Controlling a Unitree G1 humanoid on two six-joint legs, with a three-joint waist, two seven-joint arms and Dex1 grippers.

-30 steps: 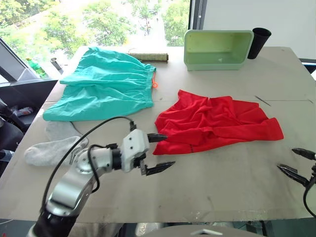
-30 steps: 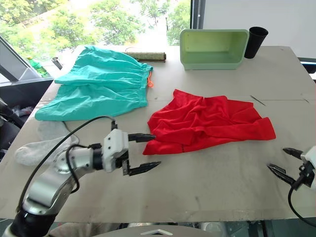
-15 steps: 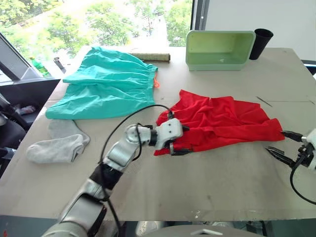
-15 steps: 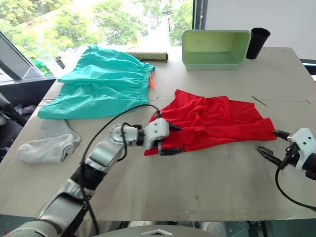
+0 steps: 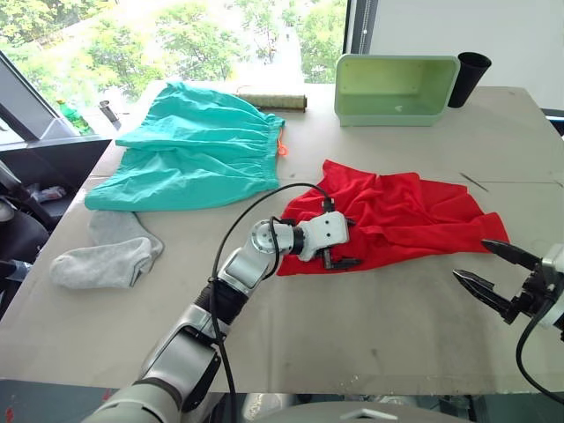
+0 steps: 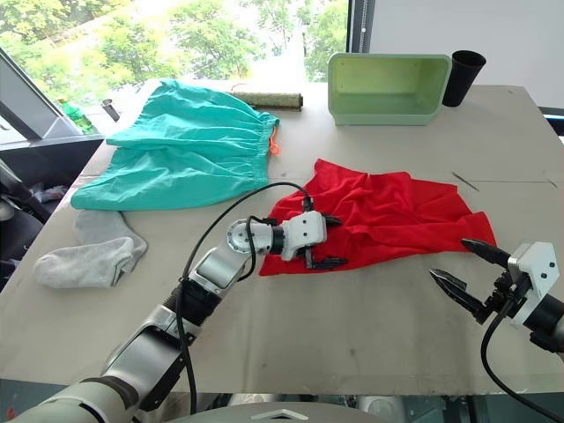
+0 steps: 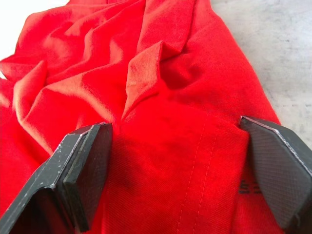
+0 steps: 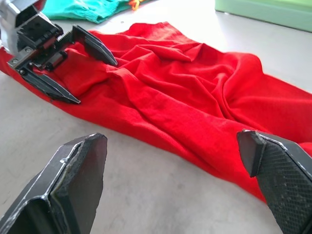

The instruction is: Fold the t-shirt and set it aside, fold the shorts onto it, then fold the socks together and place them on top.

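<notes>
Your left gripper (image 5: 345, 247) has its fingers spread wide over the near-left edge of the crumpled t-shirt (image 5: 414, 211) at mid-desk, while your right gripper (image 5: 490, 270) hovers gaping just off its right end.

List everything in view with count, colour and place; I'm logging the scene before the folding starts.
t-shirt: 1, bright red, crumpled at the table's middle.
shorts: 1, teal with an orange drawstring, spread on the far left.
socks: 2, light grey, overlapping near the left edge, nearer than the shorts.
bin: 1, pale green, standing upright at the far edge.
cup: 1, black, just right of the bin.
roll: 1, olive-brown, far edge, between shorts and bin.
table: 1, grey-beige.
left pincer: 1, black fingers, open over the t-shirt's left edge.
right pincer: 1, black fingers, open, at the near right by the t-shirt's right end.
</notes>
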